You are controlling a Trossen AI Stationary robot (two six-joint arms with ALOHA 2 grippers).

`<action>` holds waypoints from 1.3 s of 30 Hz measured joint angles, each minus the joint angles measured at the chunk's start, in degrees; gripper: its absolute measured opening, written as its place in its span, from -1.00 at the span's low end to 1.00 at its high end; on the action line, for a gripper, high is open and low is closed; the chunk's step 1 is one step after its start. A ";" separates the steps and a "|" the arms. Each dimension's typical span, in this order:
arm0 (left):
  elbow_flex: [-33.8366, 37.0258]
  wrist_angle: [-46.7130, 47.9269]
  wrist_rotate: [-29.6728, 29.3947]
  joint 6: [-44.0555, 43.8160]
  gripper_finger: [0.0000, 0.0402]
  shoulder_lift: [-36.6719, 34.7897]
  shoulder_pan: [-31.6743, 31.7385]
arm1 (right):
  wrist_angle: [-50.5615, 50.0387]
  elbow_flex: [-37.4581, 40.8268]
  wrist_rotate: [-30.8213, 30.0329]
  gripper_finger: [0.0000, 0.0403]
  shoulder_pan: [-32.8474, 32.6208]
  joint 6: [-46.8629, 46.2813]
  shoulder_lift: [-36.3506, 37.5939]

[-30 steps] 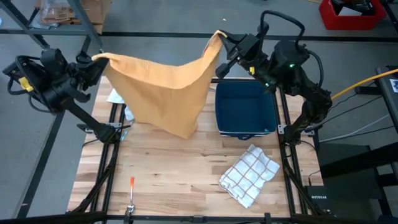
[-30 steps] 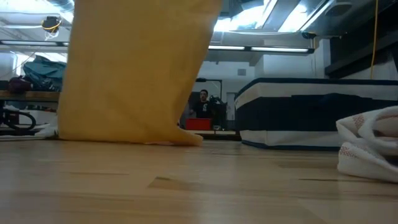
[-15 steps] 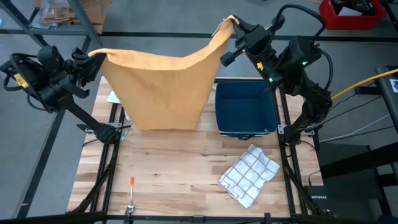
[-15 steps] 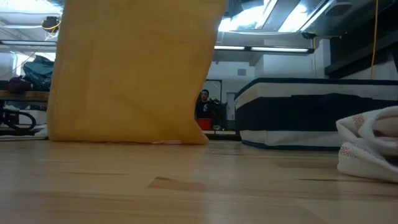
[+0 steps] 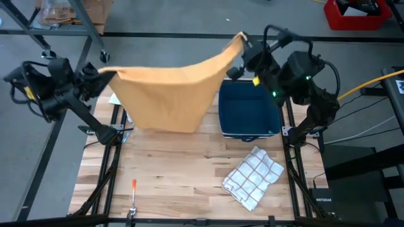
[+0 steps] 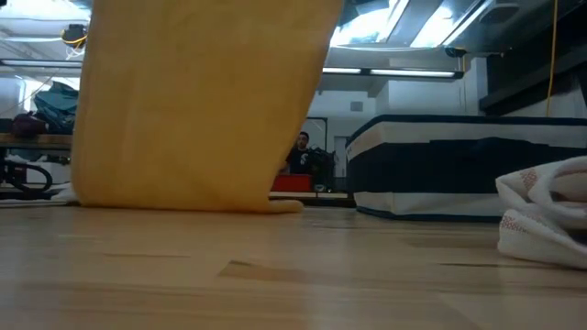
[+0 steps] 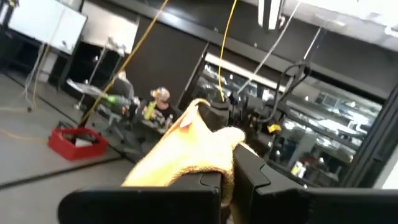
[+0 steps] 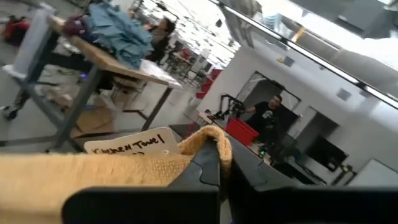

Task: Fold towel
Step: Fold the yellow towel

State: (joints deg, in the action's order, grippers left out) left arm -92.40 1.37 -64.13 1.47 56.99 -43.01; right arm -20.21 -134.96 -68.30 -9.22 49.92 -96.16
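A yellow-orange towel (image 5: 167, 94) hangs spread between my two grippers over the table's far left part. Its lower edge (image 6: 183, 203) touches or nearly touches the wooden table (image 5: 183, 176). My left gripper (image 5: 106, 74) is shut on the towel's left top corner. My right gripper (image 5: 242, 43) is shut on the right top corner, held higher. In the low view the towel (image 6: 197, 101) fills the left half. My left gripper pinches the towel's left top corner (image 7: 217, 155) between its two fingers, coming roughly level from the table's left. The cloth hangs below, sagging toward the other arm. My right gripper pinches the right top corner (image 8: 214, 140) between its two fingers, coming roughly level from the right. The towel hangs down from it.
A dark blue bin (image 5: 249, 112) stands at the far right of the table. A white checked cloth (image 5: 252, 176) lies folded at the near right. A small tool with an orange tip (image 5: 134, 189) lies near the front left. A person (image 6: 298, 156) shows beyond the table.
My right gripper has gone toward the table's right edge and rolled; my left gripper has shifted a little toward the towel. The towel is still spread between my grippers, and its top edge now sags again between the corners.
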 joint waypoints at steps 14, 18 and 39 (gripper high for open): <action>0.02 -0.10 -6.25 -6.66 -1.00 10.64 -13.14 | -4.35 0.00 -13.28 -0.96 -18.03 -0.09 -0.02; 0.02 -2.47 -11.62 -7.58 -1.00 13.94 -18.25 | -4.07 0.00 -18.82 -0.96 -24.35 -0.11 -0.02; 0.02 -20.76 -25.91 -4.57 -1.00 25.26 -32.76 | -2.26 0.07 -21.72 -0.96 -48.47 -22.16 -3.01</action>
State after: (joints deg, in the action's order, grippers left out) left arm -92.38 -19.39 -90.04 -3.10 82.24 -75.78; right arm -22.47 -134.89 -90.02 -57.70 27.76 -99.17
